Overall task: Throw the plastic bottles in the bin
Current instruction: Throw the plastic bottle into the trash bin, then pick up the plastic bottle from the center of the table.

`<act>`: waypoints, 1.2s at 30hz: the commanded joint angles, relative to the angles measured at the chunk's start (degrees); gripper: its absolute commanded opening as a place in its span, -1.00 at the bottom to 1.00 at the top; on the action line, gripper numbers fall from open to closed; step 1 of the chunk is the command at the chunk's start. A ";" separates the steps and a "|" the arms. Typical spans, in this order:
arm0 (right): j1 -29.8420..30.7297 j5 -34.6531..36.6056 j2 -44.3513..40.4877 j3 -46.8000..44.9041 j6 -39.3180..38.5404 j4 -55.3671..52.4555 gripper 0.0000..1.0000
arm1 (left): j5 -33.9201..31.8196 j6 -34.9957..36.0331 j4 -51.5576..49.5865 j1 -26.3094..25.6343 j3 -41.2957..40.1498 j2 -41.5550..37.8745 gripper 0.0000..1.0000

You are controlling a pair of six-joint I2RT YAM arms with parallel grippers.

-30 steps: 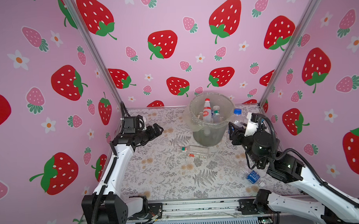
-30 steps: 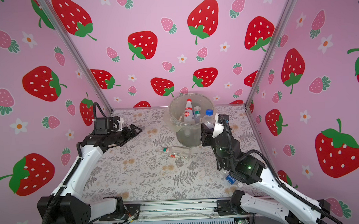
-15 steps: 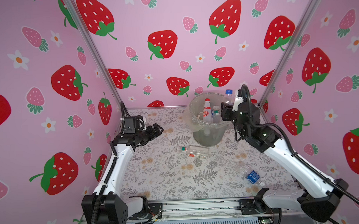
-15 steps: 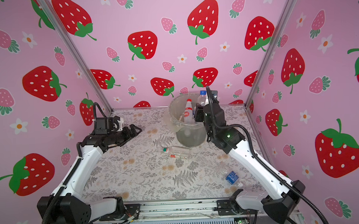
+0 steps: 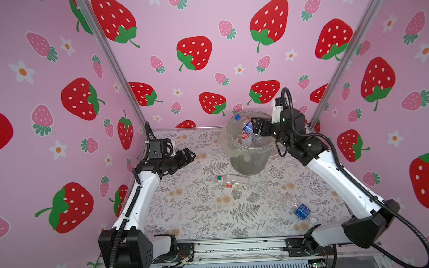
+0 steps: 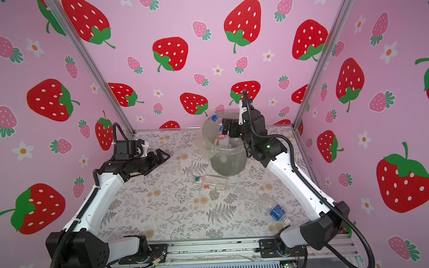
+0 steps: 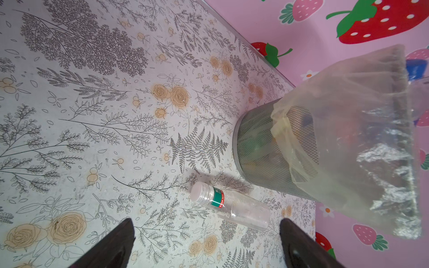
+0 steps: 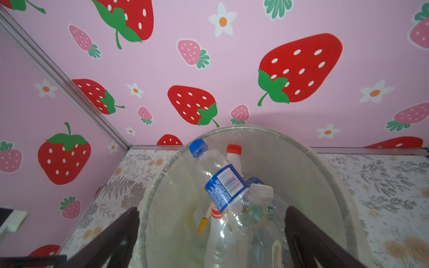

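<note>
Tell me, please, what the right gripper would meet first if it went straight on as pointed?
Probably the blue-capped bottle leaning in the bin, directly ahead of the right gripper; depth unclear.

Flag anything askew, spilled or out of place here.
In the mesh bin, a blue-labelled bottle sits tilted, its cap up near the rim. The bin liner hangs unevenly down the outside. On the table, a green-banded bottle lies by the bin's base, and a second blue-labelled bottle lies closer to the robot, on its right.
</note>
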 commanded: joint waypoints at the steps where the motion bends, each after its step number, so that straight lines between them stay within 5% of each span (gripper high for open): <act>1: -0.05 0.42 -6.83 -5.37 0.74 3.42 0.99 | 1.15 -0.05 0.29 0.25 -0.07 -0.20 0.98; 21: -0.06 2.20 -29.47 -27.10 6.04 -6.55 0.99 | 0.74 0.86 1.43 0.25 -1.42 -1.97 0.98; 31: -0.04 3.53 -38.10 -35.15 9.26 -11.12 0.99 | -6.43 0.18 -0.39 -0.32 -1.77 -2.72 0.98; 36: -0.06 5.18 -40.69 -36.28 9.51 -14.80 0.99 | -10.10 -6.01 -3.16 -0.50 -2.93 -3.53 0.98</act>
